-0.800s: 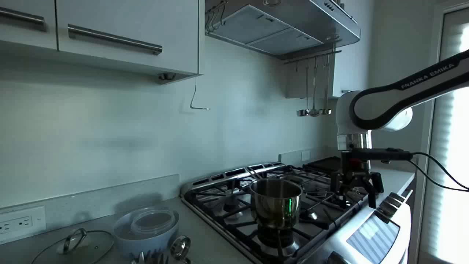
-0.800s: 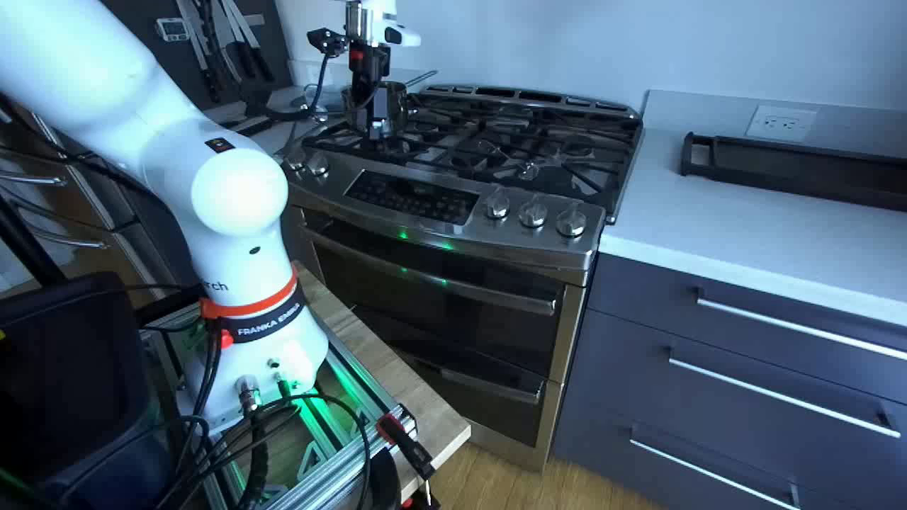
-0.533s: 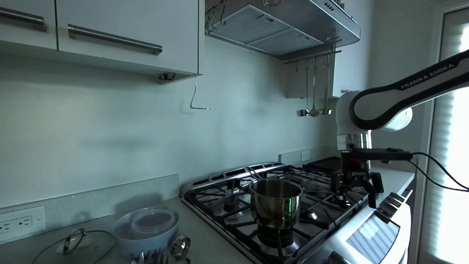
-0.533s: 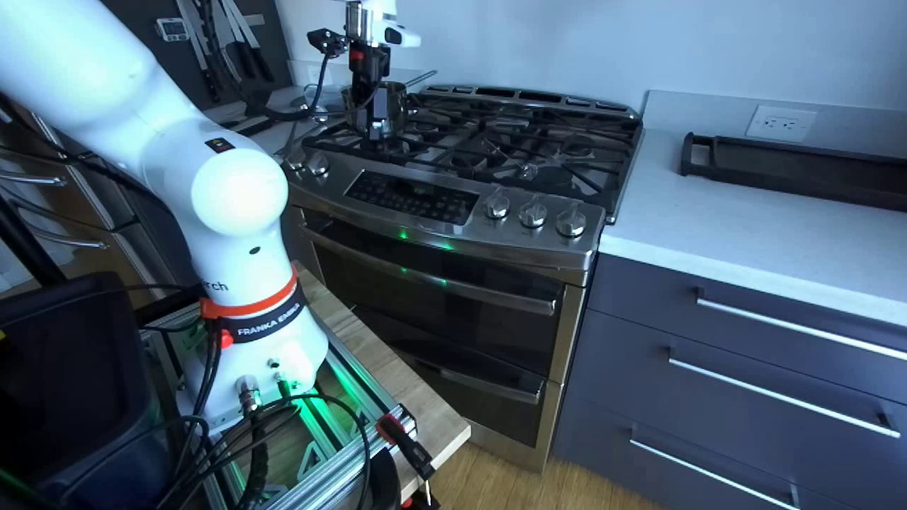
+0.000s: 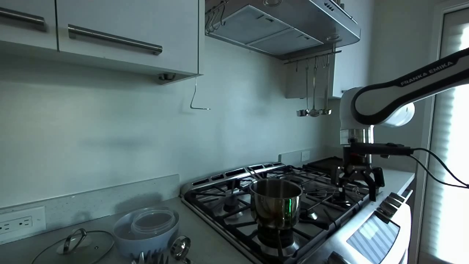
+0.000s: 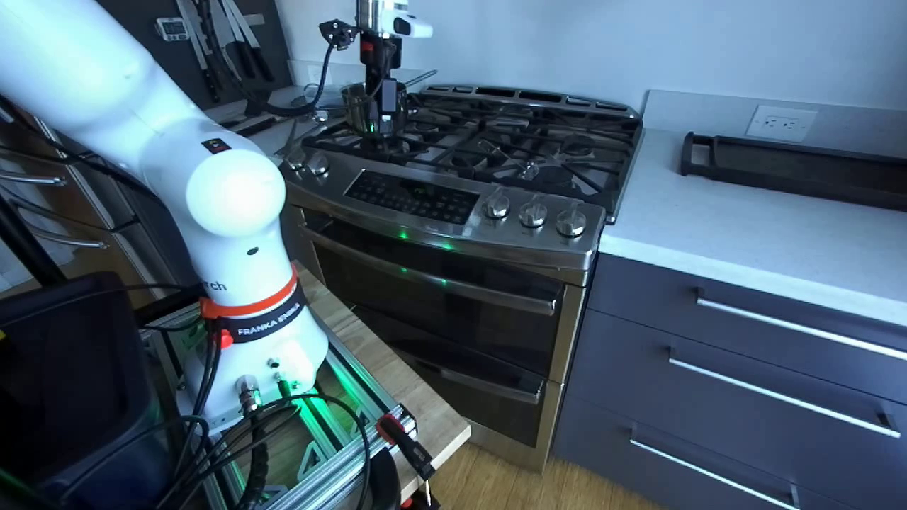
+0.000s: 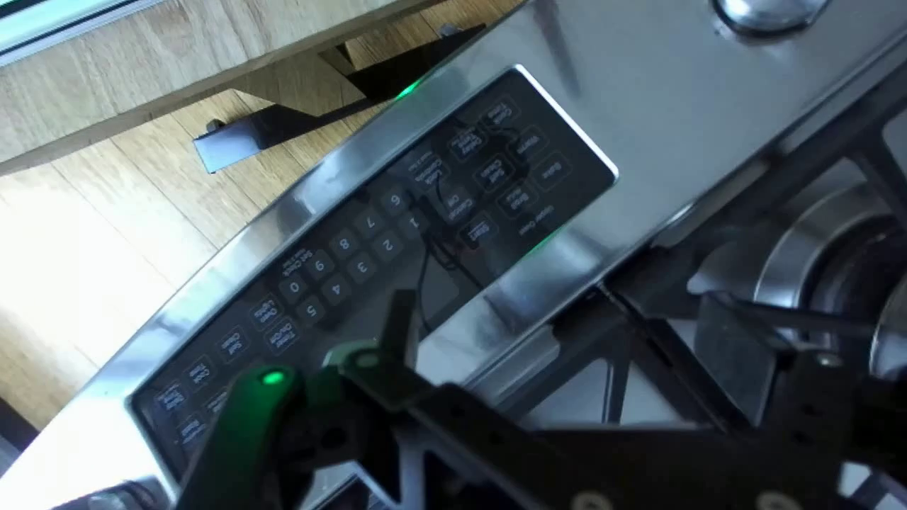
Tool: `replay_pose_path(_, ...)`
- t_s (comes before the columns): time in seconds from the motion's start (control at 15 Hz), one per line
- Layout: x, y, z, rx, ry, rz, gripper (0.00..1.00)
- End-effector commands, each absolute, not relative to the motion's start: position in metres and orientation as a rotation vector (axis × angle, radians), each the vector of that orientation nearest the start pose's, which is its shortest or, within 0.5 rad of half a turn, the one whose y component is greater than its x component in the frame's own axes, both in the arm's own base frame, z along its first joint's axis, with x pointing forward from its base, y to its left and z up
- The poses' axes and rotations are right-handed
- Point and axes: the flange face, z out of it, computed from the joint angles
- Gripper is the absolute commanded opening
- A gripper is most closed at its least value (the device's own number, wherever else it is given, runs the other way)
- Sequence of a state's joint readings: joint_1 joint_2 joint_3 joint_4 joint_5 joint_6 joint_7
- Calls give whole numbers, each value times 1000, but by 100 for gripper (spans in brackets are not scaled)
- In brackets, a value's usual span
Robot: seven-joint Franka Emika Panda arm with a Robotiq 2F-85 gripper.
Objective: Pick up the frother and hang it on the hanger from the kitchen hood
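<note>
Apparently pre-grasp: black two-finger claw [image 5: 357,196] spread wide, nothing held, near the shiny round steel pot [image 5: 276,205]. Can't confirm the frother; best guess, thin silvery wire tool on the grates, away from pot. Should descend square across it, clear of pot, pinch firmly, hanging end free.

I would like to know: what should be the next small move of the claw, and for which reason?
Probably ease the open claw a little inward over the grates, without closing it. In the wrist view, the control panel takes much of the picture, and I cannot pick out the frother with certainty in any view, so closing now seems premature.
</note>
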State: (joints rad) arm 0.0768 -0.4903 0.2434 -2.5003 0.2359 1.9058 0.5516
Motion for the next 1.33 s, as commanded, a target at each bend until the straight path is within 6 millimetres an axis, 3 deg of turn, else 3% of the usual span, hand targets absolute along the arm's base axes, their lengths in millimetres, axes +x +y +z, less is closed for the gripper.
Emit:
replay_pose_path(0.0, 365, 103, 478, -2920, 808, 169, 100)
replay_pose_path(0.2, 377, 70, 513, -2824, 1037, 102, 100)
replay_pose_path(0.4, 398, 37, 530, -2724, 1264, 18, 100)
replay_pose_path(0.47, 388, 51, 526, -2767, 1133, 31, 100)
replay_pose_path(0.73, 391, 49, 529, -2763, 1135, 22, 100)
replay_pose_path(0.8, 395, 49, 522, -2783, 1187, 13, 100)
replay_pose_path(1.27, 464, -25, 482, -2527, 1762, 20, 100)
